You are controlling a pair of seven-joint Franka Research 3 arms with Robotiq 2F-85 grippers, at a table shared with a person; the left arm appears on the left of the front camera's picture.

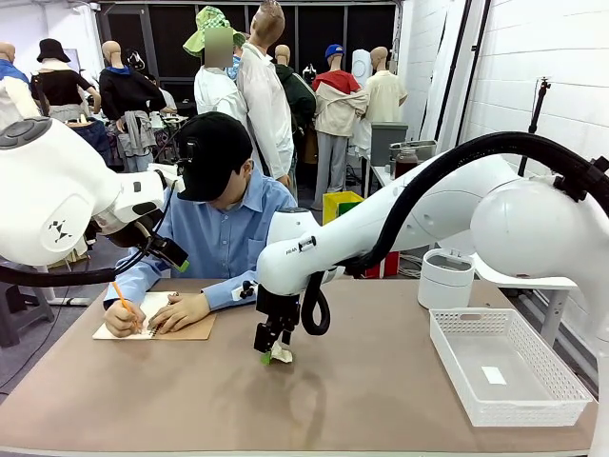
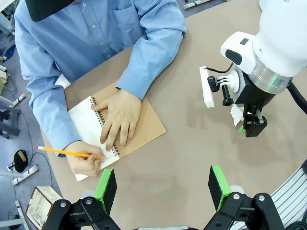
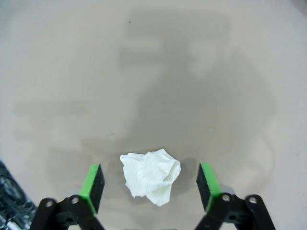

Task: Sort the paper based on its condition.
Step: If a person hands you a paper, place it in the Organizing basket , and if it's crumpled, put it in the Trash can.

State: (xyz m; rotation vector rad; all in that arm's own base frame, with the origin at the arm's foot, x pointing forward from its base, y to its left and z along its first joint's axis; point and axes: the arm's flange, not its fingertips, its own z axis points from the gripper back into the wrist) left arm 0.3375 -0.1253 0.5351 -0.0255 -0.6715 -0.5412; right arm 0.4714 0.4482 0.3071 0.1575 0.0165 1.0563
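**Front, left wrist and right wrist views of a shared worktop.** The white basket (image 1: pixel 449 367) at the robot's right serves as the landmark.

(a) The paper (image 1: pixel 282 355) (image 3: pixel 151 175) (image 2: pixel 235 114) is a crumpled white wad. It lies on the brown worktop (image 1: pixel 381 390), to the left of the basket and well apart from it, about level with its middle.

(b) The right end effector (image 1: pixel 270 350) (image 3: pixel 149 168) (image 2: pixel 250 128) stands over the paper, fingers pointing down. Its jaws are wide apart and grip nothing. In the right wrist view the wad sits between the two green pads (image 3: pixel 93 184), with a gap of bare worktop on each side.

(c) The left end effector (image 2: pixel 163 184) hangs above the worktop, farther left of the basket than the paper. Its jaws are spread wide and it holds nothing.

(d) A spiral notebook (image 1: pixel 186 330) (image 2: pixel 146 127) with a brown cover lies farthest left of the basket, at the far edge. A person in a blue shirt presses one hand (image 2: pixel 120 117) on it and holds a yellow pencil (image 2: pixel 67 153) in the other hand (image 2: pixel 84 160).

(e) A small white tag (image 1: pixel 494 375) lies inside the basket. A white cylindrical container (image 1: pixel 446 278) stands just behind the basket.
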